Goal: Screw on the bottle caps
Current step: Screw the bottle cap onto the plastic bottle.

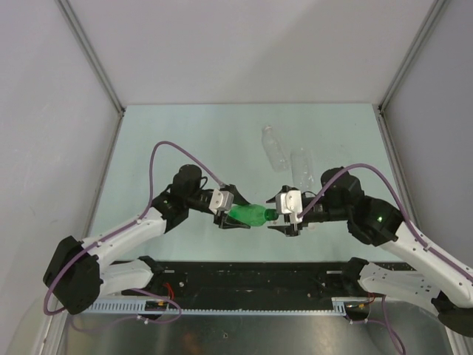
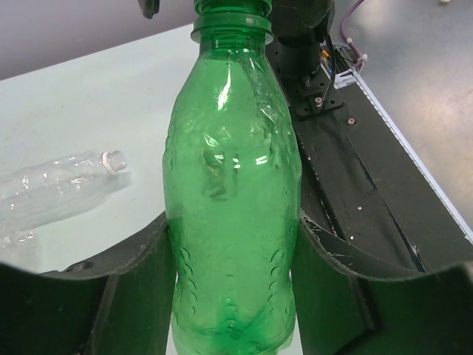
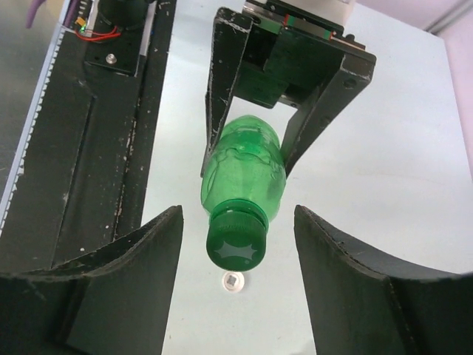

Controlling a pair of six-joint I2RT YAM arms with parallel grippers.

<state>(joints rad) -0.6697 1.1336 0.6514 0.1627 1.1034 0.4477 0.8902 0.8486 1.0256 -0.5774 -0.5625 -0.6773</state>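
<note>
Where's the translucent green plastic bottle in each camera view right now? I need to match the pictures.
Top external: the translucent green plastic bottle lies horizontal at centre, between the left gripper and the right gripper.
Left wrist: it fills the middle, neck up, clamped between the fingers.
Right wrist: centre, its dark green cap facing the camera.
Shared landmark: the black base rail.

Green bottle (image 1: 251,215), dark green cap (image 3: 236,244) on its neck, held level in the left end effector (image 1: 235,216); the cap sits untouched between the right end effector's (image 1: 279,216) parted fingers. Clear bottles (image 1: 275,146) lie beyond.
</note>
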